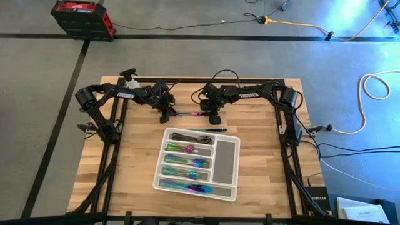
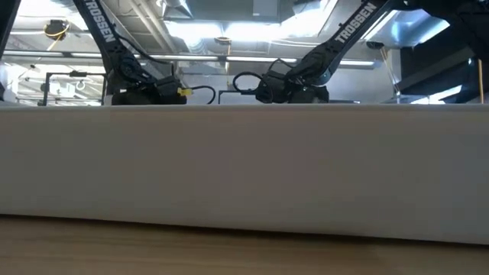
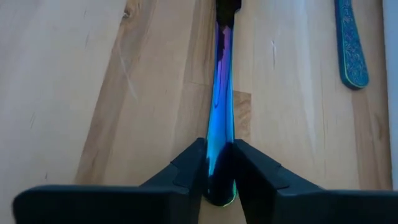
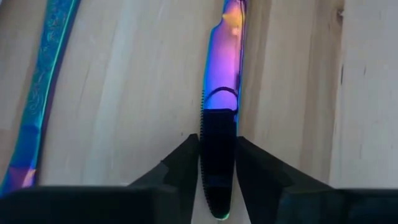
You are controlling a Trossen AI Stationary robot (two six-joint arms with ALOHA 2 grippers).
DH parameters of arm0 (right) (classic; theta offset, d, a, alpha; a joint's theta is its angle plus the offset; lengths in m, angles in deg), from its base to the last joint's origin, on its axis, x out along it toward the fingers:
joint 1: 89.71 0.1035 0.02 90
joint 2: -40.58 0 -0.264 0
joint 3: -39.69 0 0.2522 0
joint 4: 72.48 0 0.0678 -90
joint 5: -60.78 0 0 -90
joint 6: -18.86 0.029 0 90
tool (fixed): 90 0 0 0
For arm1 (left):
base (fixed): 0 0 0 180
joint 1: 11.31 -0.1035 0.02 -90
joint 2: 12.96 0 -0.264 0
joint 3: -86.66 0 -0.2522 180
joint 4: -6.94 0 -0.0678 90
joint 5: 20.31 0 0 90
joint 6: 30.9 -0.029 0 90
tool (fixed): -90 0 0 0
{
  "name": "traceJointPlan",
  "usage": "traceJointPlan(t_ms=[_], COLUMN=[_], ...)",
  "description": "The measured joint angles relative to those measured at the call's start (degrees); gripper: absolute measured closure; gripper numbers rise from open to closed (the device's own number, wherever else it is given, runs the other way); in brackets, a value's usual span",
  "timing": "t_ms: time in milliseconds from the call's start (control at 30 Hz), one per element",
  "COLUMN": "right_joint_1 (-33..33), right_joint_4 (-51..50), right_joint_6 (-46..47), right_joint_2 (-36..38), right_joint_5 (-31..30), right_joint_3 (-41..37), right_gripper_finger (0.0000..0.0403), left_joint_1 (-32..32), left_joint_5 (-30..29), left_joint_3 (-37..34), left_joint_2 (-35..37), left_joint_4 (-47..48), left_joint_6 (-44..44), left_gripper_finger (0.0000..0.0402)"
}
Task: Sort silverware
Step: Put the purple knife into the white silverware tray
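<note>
A grey floor with black tape lines surrounds the wooden bench; a red-black case and yellow cable lie there.

knife: glossy iridescent metal, serrated edge. counter: matt pale wood, visible grain. tray: smooth white-grey plastic. claw fingers: matt black.

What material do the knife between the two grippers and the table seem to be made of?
Knife: probably metal with an iridescent purple-blue coating; it is glossy, with a serrated edge. Table: wood, pale and matte, judging by its visible grain and joined boards.
</note>
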Motion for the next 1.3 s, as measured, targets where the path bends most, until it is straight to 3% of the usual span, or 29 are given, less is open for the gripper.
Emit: traceJointPlan(t_ms=[267, 567, 867, 1300], right_joint_1=[0.66, 0.68, 0.63, 0.61], right_joint_4=[-0.82, -1.02, -1.06, -1.01], right_joint_6=[-0.07, -0.02, 1.86, 2.55], right_joint_2=[-0.02, -0.09, -0.17, -0.20], right_joint_5=[-1.76, -1.70, -0.62, 0.26], right_joint_3=[-0.07, -0.15, -0.16, -0.21], right_gripper_finger=[0.0352, 0.0399, 0.0401, 0.0400], left_joint_1=[1.52, 5.01, 7.94, 8.31], left_joint_5=[-3.13, -6.29, -11.73, -12.66], left_joint_3=[-0.07, 0.02, 0.00, -0.04], left_joint_2=[1.70, 1.79, 3.81, 4.17], left_joint_4=[-0.07, -0.19, -0.06, -0.06], left_joint_6=[-1.05, -3.37, -3.78, 0.97], left_gripper_finger=[0.0300, 0.0295, 0.0295, 0.0293])
